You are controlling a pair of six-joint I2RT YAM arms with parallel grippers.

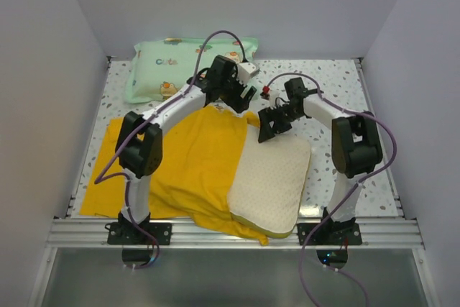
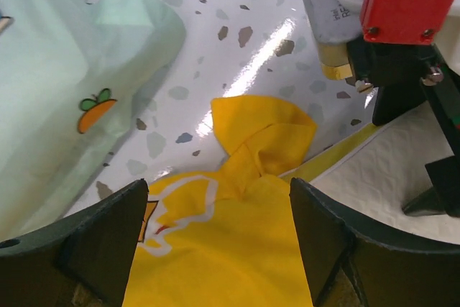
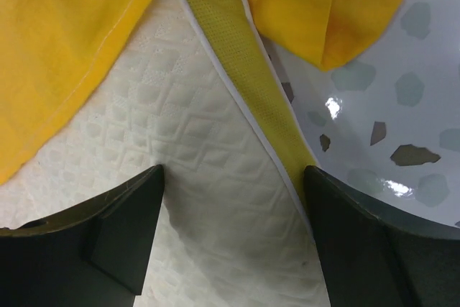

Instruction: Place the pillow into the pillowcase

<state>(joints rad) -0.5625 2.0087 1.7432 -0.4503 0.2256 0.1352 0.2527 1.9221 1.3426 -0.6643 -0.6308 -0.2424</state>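
Cream pillow [image 1: 273, 177], long axis near-to-far

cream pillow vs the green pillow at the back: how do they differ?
Surface: the cream pillow is plain quilted white with a yellow edge band; the green pillow is mint with cartoon prints.
Place: the cream pillow lies front-right, the pillowcase overlapping one edge; the green pillow lies back-left by the wall, clear of the pillowcase.
Shared: both are rectangular and lie flat on the table, held by neither claw.
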